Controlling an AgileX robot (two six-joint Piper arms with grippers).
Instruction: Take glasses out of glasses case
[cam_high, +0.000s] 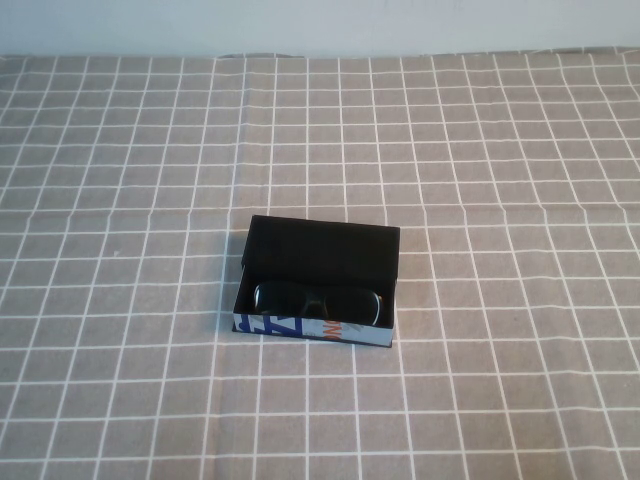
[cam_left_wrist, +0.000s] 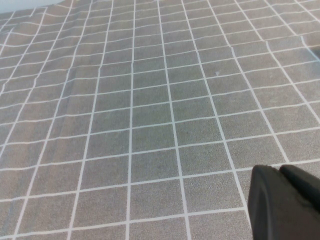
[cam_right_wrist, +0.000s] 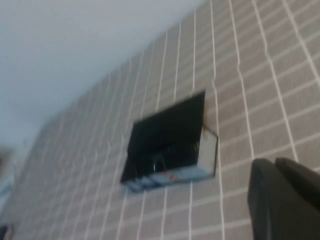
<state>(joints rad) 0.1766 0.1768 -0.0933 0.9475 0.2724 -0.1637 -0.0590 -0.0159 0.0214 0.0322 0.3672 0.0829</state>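
The glasses case (cam_high: 312, 331) stands open in the middle of the table, its black lid flipped back and its white printed front toward me. The black glasses (cam_high: 318, 301) lie inside it. The case also shows in the right wrist view (cam_right_wrist: 172, 131), with the glasses (cam_right_wrist: 161, 160) dim inside. My right gripper (cam_right_wrist: 276, 165) is shut and empty, well away from the case. My left gripper (cam_left_wrist: 280, 171) is shut and empty over bare cloth. Neither gripper shows in the high view.
A grey tablecloth with a white grid (cam_high: 480, 160) covers the whole table. A pale wall (cam_high: 320, 25) runs along the far edge. Nothing else stands on the cloth around the case.
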